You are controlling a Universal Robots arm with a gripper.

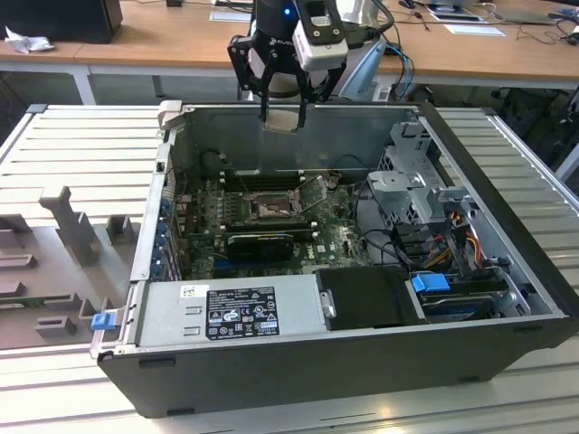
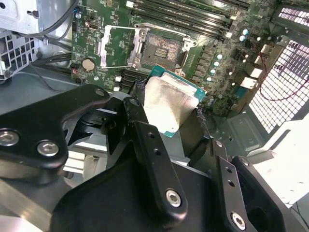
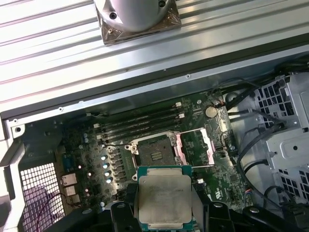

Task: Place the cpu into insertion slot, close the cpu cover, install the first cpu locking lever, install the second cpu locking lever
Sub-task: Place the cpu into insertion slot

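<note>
One cpu [image 1: 282, 118] up in the pincer [image 1: 284, 114], pinched on two opposite edges, jaws drawn in just to the chip's width and clamped on it. Hangs in the upper middle of the exterior view, in front of the back wall of the open computer case [image 1: 298, 362], well apart from the board below. Seen in both wrist views with the silver-grey lid facing the cameras and a green rim around it [image 2: 169, 104] [image 3: 164, 198], gripped between black fingers [image 2: 140, 116].

Below it, bare and uncovered, the insertion slot [image 1: 269, 210]: square black frame around a dull contact field [image 2: 164, 46] [image 3: 154, 153], nothing seated in it. Just beside the socket, the cpu cover [image 2: 137, 48] [image 3: 179, 149], flipped open on its hinge side and lying back over the green motherboard [image 3: 231, 179], its cut-out middle showing board through it.

Next to the socket, a row of long black memory slots [image 3: 140, 123]. Toward the lower middle of the exterior view, a black graphics card [image 1: 261, 242], then a grey power supply [image 1: 226, 312] along the case's near wall. At the exterior view's right, a metal drive cage [image 1: 412, 181] with cables. Under the case, a slatted metal counter [image 1: 81, 145].
</note>
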